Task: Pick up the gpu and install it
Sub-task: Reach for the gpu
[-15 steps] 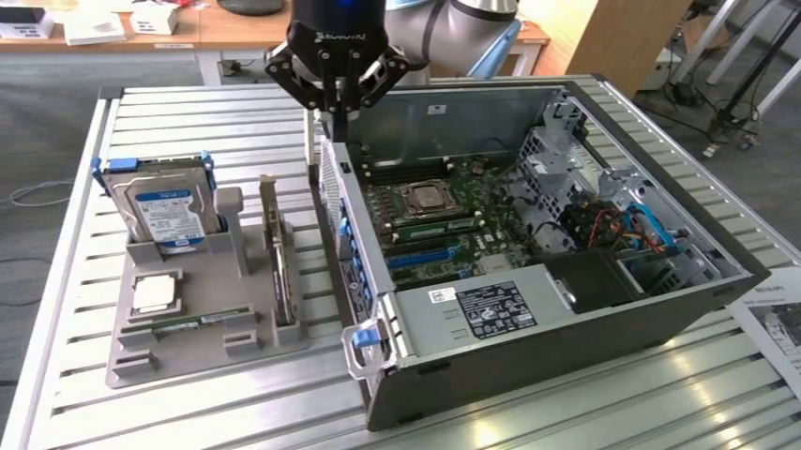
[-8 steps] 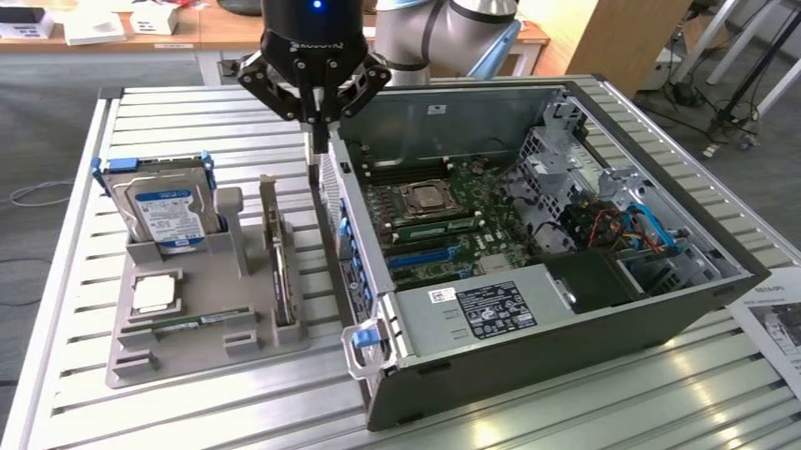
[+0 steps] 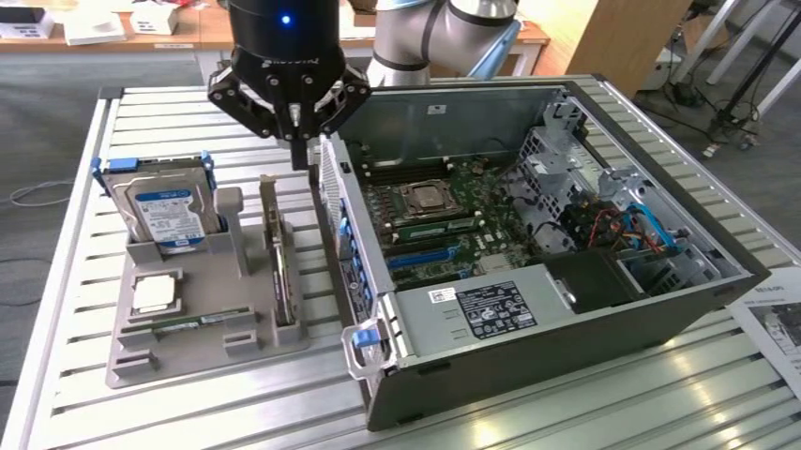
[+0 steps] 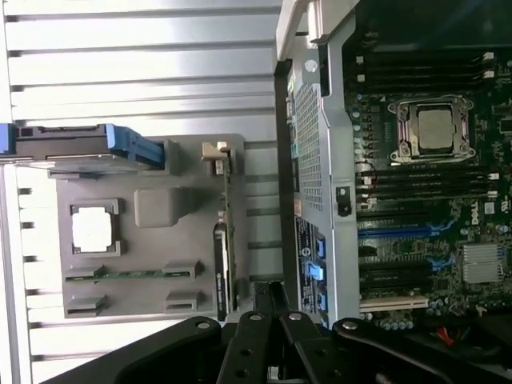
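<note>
One robot arm carries one hand (image 3: 300, 157), its two fingers pressed together with nothing between them. It hangs over the gap between the tray and the computer case, near the far end of the gpu and just beside the case's perforated rear wall. In the wrist view the closed hand (image 4: 272, 296) sits close to the same wall, with the gpu just beside it.

On the slatted metal counter (image 3: 63, 281) stand two containers: one grey tray (image 3: 188, 361) and one open computer case (image 3: 564, 361), side by side, the tray toward the exterior view's left.

The tray holds four parts, one of each. The gpu (image 3: 278, 262) stands on its long edge in a slot along the side of the tray nearest the case, untouched. One hard drive (image 3: 160, 211) with a blue-and-white label and blue side rails leans upright at the tray's far end. One square processor chip (image 3: 153, 293) lies flat in its recess, and one narrow green memory stick (image 3: 188, 325) lies just beside it, nearer the tray's front.

The case lies on its side with its panel off. Inside are one green motherboard (image 3: 463, 234), one metal-framed processor socket (image 3: 429, 199), and one grey power supply (image 3: 494, 305) with a black label. One printed sheet (image 3: 770, 319) lies on the counter at the exterior view's right.
</note>
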{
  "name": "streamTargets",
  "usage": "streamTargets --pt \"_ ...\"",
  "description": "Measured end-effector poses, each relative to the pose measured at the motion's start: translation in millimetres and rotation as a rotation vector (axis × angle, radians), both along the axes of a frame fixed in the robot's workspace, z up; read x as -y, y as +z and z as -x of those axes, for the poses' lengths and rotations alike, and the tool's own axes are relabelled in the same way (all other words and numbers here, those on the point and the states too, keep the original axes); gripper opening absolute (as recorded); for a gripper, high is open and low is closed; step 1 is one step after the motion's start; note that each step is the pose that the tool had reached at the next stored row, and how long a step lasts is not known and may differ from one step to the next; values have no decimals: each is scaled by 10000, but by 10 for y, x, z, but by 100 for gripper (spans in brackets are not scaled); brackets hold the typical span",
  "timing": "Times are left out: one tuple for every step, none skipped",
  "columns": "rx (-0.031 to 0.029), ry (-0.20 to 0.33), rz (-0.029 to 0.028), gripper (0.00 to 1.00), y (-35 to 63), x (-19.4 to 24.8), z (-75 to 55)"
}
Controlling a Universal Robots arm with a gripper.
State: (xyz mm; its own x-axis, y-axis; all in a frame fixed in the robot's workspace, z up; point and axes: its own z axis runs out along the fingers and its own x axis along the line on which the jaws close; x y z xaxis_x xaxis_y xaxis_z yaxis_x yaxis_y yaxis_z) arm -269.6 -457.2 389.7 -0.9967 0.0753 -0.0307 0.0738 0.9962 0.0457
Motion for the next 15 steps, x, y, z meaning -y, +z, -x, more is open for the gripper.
streamTargets --pt "0 0 1 11 -9 22 33" --pt "0 0 0 11 -18 42 67" --pt "-1 0 0 11 -27 63 101" --pt "-1 0 1 11 -36 83 133" --pt "0 0 1 11 -46 103 165" --pt "0 -1 1 11 -55 122 195" --pt "1 0 0 11 -67 143 225" --pt "-1 0 1 11 -78 161 252" --pt "-1 1 1 11 -89 178 278" --pt "0 0 1 11 -98 195 302" --pt "0 1 0 11 -106 210 322" --pt "0 0 0 11 -112 223 346" --pt "0 0 0 11 -116 230 360" --pt "0 2 1 11 -117 234 366" --pt "0 1 0 11 -118 234 373"
